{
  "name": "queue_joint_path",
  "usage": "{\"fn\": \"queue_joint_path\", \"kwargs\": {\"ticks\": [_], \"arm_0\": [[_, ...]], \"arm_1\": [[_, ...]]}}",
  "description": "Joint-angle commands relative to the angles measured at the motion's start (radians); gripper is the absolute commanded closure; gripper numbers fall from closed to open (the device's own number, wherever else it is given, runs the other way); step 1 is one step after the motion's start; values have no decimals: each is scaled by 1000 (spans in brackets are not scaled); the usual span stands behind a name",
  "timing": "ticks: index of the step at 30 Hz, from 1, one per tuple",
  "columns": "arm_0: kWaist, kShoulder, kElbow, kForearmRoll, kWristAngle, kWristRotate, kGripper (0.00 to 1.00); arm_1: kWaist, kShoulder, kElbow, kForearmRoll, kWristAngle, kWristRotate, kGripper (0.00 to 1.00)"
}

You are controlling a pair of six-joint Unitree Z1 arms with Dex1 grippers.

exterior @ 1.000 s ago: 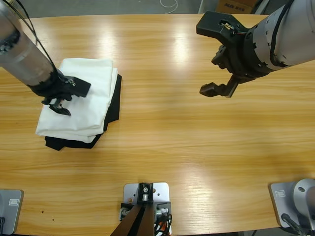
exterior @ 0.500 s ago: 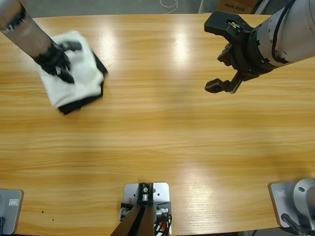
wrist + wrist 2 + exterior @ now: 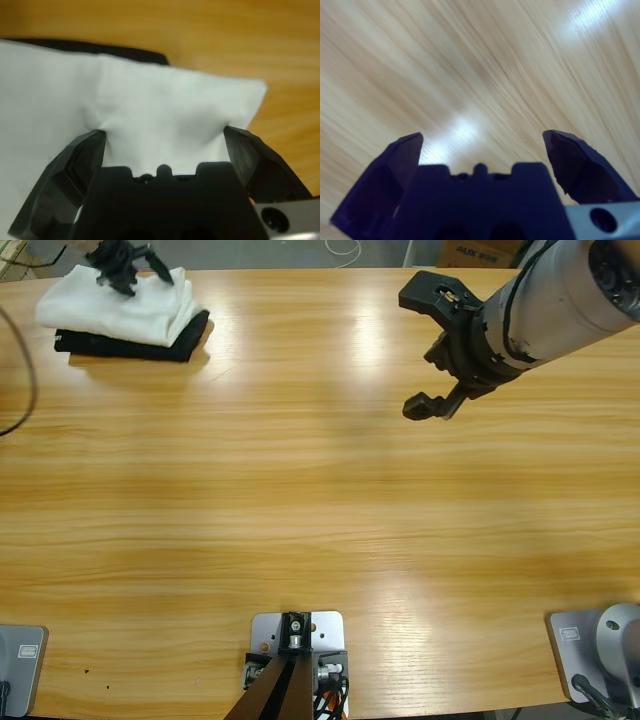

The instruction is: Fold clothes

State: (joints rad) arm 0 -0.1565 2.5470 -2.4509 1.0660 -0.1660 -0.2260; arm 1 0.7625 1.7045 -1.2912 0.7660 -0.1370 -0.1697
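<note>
The white folded T-shirt lies at the table's far left corner on top of a smaller black folded garment. My left gripper rests on the shirt's far edge. In the left wrist view its jaws stand wide apart, and the gripper is pressed down into the white cloth without pinching it. A strip of the black garment shows beyond the cloth. My right gripper hangs open above bare wood at the upper right. Nothing lies between the right gripper's jaws.
The wooden table stretches bare between the stack and the right arm. The stack sits close to the table's far edge and left end. A cardboard box stands beyond the far edge at the upper right.
The left gripper has slid the white and black stack from the left-middle of the table up to the far left corner. The right gripper shifted only slightly.
</note>
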Motion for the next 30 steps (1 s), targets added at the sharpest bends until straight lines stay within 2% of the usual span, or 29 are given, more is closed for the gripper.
{"fn": "queue_joint_path", "kwargs": {"ticks": [1,6,12,13,15,17,18,20,23,25,28,30], "arm_0": [[-4,208,-471,248,-12,-22,78],[-16,46,-521,306,-10,62,78],[-3,-87,-758,296,56,77,73],[-1,-115,-763,294,72,77,73],[-7,-158,-760,374,92,76,73],[-22,-205,-754,548,106,72,69],[-37,-246,-706,598,105,67,72],[-99,-393,-444,597,165,54,73],[-172,-544,-174,580,187,54,73],[-193,-668,61,470,187,60,71],[-195,-922,547,194,186,56,69],[-195,-1061,796,85,184,51,69]], "arm_1": [[-22,75,9,-18,19,10,0],[-22,62,3,6,5,10,0],[-3,-41,-2,79,-58,27,0],[3,-60,1,95,-65,36,0],[21,-98,13,112,-70,63,0],[44,-132,32,129,-72,95,0],[53,-150,35,145,-74,112,0],[58,-190,35,180,-76,145,0],[58,-233,50,212,-74,192,0],[58,-243,71,231,-61,208,0],[59,-292,104,245,-31,237,0],[58,-329,117,259,-24,249,0]]}}
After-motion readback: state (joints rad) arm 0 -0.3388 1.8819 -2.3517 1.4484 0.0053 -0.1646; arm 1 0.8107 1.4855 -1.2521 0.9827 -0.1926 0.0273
